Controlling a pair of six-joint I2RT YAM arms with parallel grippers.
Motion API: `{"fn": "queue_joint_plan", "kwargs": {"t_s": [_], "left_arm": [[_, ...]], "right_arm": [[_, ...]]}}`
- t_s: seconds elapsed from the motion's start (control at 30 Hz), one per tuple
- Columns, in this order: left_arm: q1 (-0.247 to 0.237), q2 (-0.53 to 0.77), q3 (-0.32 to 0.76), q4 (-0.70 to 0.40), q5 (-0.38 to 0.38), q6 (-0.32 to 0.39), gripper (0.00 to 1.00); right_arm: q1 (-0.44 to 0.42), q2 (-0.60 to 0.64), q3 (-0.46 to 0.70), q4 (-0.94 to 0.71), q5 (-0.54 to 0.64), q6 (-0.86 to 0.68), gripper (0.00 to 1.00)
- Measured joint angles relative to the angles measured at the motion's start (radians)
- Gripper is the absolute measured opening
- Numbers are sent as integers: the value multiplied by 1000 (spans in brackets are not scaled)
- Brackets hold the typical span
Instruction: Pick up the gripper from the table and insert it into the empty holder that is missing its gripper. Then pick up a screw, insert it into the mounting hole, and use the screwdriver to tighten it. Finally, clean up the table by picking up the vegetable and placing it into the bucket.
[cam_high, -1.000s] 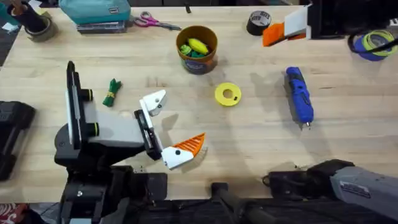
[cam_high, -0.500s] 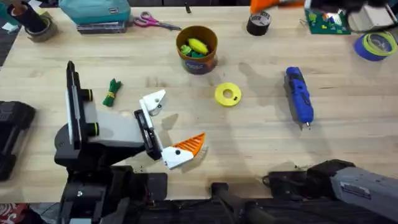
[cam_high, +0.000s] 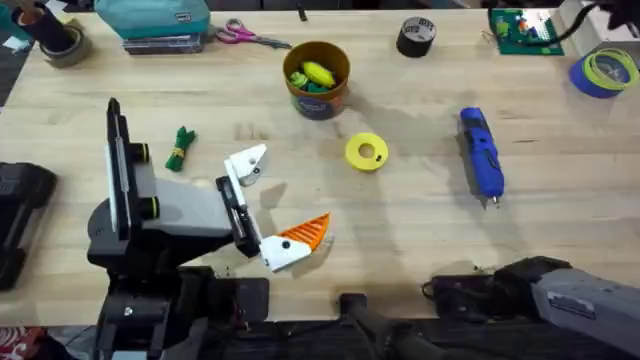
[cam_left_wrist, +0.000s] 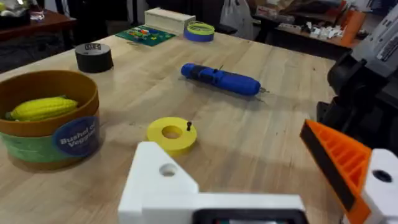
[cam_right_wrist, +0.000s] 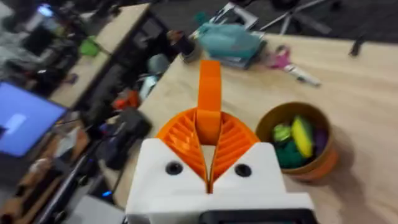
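Note:
My left gripper (cam_high: 275, 202) rests open on the table. One of its fingers carries an orange ribbed pad (cam_left_wrist: 341, 163); the other is the bare white holder (cam_high: 247, 164) (cam_left_wrist: 163, 182). My right gripper (cam_right_wrist: 209, 134) is shut on the gripper (cam_right_wrist: 209, 93), an orange ribbed piece that sticks out beyond its pads. The blue screwdriver (cam_high: 480, 155) (cam_left_wrist: 221, 79) lies on the right of the table. A small screw (cam_left_wrist: 188, 126) stands on the yellow disc (cam_high: 366, 152). The green vegetable (cam_high: 180, 148) lies left of the holder. The bucket (cam_high: 317, 78) (cam_right_wrist: 297, 140) holds toy pieces.
A black tape roll (cam_high: 416, 36), a green circuit board (cam_high: 522, 30) and a blue-and-yellow tape roll (cam_high: 607, 72) sit at the far right edge. Scissors (cam_high: 250, 36) and a teal box (cam_high: 150, 20) lie at the far left. The right arm's grey body (cam_high: 570, 295) is at the lower right.
In the overhead view, the right gripper with its orange piece rose from the far right corner and left the frame. The left arm has not moved.

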Motion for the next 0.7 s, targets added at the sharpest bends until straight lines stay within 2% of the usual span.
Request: {"fn": "queue_joint_plan", "kwargs": {"t_s": [0.37, 0.7], "left_arm": [[0, 0, 0, 0, 0, 0, 986], [0, 0, 0, 0, 0, 0, 986]], "right_arm": [[-12, 15, -19, 7, -294, 108, 9], [-56, 147, -44, 17, -577, 117, 9]]}}
